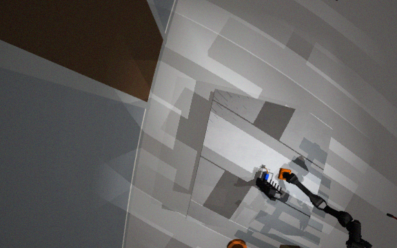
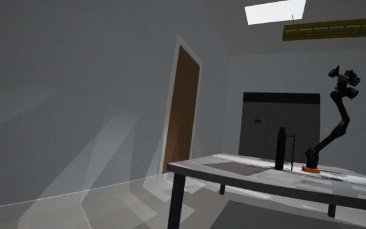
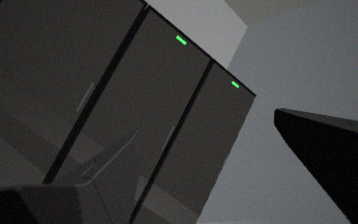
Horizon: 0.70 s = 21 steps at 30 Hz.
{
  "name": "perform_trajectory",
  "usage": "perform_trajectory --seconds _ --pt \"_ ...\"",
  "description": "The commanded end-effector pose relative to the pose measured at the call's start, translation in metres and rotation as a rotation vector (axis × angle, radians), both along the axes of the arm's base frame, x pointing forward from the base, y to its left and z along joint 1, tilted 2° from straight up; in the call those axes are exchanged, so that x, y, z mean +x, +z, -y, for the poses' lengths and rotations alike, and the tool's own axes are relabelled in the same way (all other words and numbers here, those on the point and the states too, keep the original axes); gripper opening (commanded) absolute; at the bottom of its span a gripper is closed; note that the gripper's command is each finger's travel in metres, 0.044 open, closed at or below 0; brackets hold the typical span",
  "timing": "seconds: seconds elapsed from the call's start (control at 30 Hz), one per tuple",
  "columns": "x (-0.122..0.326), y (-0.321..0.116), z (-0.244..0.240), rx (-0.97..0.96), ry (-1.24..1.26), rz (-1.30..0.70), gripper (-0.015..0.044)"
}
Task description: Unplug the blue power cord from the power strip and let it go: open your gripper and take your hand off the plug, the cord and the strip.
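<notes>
Hanging high above the table edge, claw apparently spread wide.

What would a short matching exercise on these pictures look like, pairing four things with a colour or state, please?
Things:
1. gripper
2. plug
3. door
4. ring at the arm's base

Colour or state:
A. brown
B. open, raised high
C. blue
D. orange

Pairs: 1-B, 2-C, 3-A, 4-D
</notes>
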<state>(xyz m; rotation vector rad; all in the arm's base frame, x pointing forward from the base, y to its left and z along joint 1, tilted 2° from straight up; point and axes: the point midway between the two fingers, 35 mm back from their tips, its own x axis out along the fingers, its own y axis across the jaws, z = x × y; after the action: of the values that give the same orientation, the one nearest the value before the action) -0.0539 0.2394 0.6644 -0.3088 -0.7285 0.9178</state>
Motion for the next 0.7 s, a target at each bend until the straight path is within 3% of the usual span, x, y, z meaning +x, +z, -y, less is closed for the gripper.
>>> perform_trajectory --seconds 0.0,0.27,0.67 --pt "0.001 0.001 0.001 0.008 0.003 -0.004 0.0374" --pt "0.050 0.038 0.077 0.374 0.107 -0.208 0.0164" --pt "0.151 0.039 0.189 0.818 0.125 -0.470 0.0160"
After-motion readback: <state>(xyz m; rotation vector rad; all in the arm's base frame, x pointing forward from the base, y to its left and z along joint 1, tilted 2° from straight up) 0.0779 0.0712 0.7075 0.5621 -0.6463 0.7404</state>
